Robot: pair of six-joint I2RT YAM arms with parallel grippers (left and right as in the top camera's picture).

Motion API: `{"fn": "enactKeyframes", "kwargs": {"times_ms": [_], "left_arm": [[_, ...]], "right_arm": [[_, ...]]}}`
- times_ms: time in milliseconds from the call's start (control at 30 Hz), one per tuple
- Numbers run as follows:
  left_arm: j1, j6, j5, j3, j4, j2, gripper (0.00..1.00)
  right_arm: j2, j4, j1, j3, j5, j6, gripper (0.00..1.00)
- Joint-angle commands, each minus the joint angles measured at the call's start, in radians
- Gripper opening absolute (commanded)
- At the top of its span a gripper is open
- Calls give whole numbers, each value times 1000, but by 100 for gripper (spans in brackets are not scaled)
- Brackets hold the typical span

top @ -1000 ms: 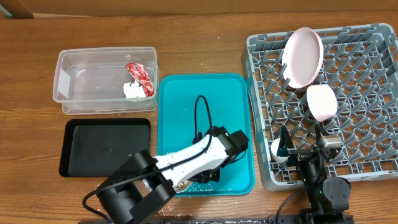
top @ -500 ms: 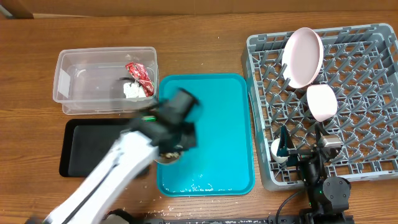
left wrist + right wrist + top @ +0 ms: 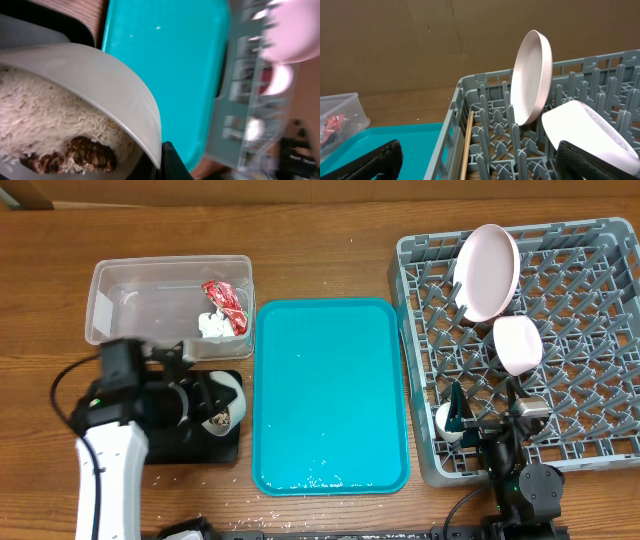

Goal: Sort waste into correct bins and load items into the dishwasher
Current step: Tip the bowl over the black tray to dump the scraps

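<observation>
Left gripper (image 3: 207,406) reads to me as clamped narrow on the rim of the cream-white bowl (image 3: 224,412) in the overhead. Bowl is tipped on its side over the right end of the black tray (image 3: 200,448), which sits directly under the gripper. Clear tub (image 3: 150,305) is just beyond the gripper, with the red wrapper (image 3: 225,300) and white tissue (image 3: 211,326) lying in its right end. Teal tray (image 3: 330,370) is just right of the gripper, with a few loose grains (image 3: 322,478) along its near edge. Dish rack (image 3: 580,380) is well off to the right, past the teal tray. Pink plate (image 3: 488,270) stands on edge between the pegs, and the pink bowl (image 3: 518,345) is just nearer than it.

Left wrist cam: the bowl fills the frame right at the fingers, tilted, with rice (image 3: 45,110) inside and brown bits (image 3: 75,156) beside it. I see one dark fingertip at the rim. Teal tray lies past the bowl; the rack beyond is blurred.

Right wrist cam: right gripper (image 3: 477,150) is spread wide, with nothing held. Chopsticks (image 3: 468,145) lie just ahead between the fingers, along the inside of the rack wall. Plate stands upright ahead, pink bowl is ahead to the right, teal tray is off to the left.
</observation>
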Motion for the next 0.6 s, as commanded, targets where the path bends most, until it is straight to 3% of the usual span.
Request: {"fn": "enactKeyframes", "kwargs": {"times_ms": [0,200,433,567], "left_arm": [[174,283,360,-58,-3,-6,4],[340,523,467,-130,-3,33,4],[350,778,628,-149,-76,88,4],[387,856,618,-149,-134,89,4]], "right_arm": [[-10,6,-4,-10,-1,-3,100],[-10,6,-4,-10,-1,-3,100],[-10,6,-4,-10,-1,-3,100],[-10,6,-4,-10,-1,-3,100]]}}
